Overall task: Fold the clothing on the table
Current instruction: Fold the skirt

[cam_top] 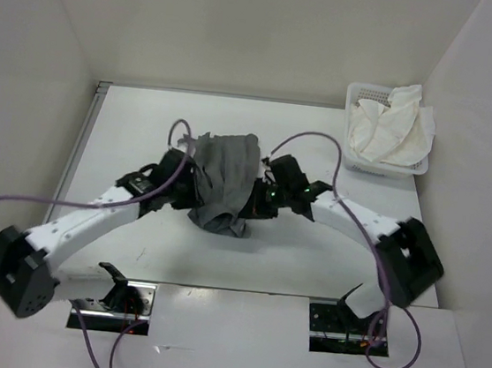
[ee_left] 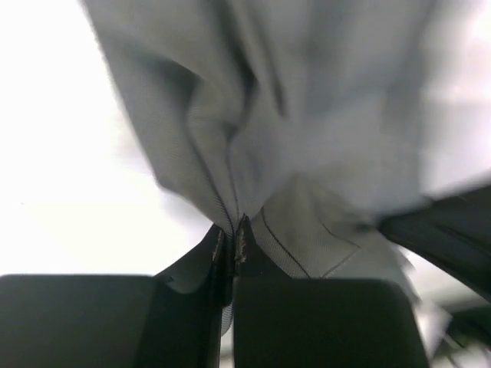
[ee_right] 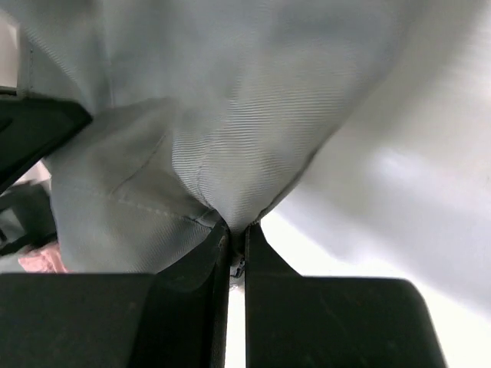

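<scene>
From above, the clothing (cam_top: 224, 181) hangs bunched over the middle of the bench (cam_top: 147, 119). The left hand (cam_top: 191, 185) and right hand (cam_top: 258, 194) meet it from either side. It looks lifted, though its lower end may touch the surface. A basket (cam_top: 367, 96) holding a white cloth (cam_top: 394, 130) sits at the far right corner.

Left wrist view: the jaws are pinched tight on a seamed grey fold.

Right wrist view: the jaws are likewise clamped on a fold of the fabric.
</scene>
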You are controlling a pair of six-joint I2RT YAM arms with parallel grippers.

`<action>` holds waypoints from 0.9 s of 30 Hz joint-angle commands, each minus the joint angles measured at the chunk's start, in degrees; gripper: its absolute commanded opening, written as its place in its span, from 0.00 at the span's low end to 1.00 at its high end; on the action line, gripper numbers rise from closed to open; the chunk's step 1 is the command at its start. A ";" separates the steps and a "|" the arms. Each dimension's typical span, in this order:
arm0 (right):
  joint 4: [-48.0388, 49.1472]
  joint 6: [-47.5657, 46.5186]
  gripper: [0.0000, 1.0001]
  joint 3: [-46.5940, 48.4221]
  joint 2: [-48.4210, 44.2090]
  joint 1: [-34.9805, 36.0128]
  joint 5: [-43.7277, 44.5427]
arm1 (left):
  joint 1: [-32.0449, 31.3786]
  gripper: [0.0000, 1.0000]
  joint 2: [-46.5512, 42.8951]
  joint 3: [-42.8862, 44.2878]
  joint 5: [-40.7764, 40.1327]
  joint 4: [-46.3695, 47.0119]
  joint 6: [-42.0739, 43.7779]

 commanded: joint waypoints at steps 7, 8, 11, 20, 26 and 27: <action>-20.49 -7.70 0.01 20.08 -29.88 0.61 5.92 | -0.95 0.00 -27.47 21.26 7.96 -8.39 4.90; -21.03 -8.40 0.01 20.69 -31.21 0.61 4.86 | -0.95 0.00 -29.65 21.27 11.02 -7.86 4.90; -21.56 -9.11 0.01 19.39 -36.66 0.61 0.11 | -0.95 0.00 -34.67 19.26 15.26 -3.91 2.01; -22.44 -6.56 0.01 12.62 -41.78 -2.20 -0.78 | -0.95 0.00 -34.26 9.94 18.00 -0.04 -2.13; -18.49 -12.09 0.01 15.94 -31.07 -18.67 -7.50 | 0.18 0.00 -16.44 17.12 10.18 3.39 4.43; -17.96 -12.97 0.01 17.61 -25.92 -21.43 -9.20 | 1.33 0.00 -13.27 19.66 10.17 4.00 5.50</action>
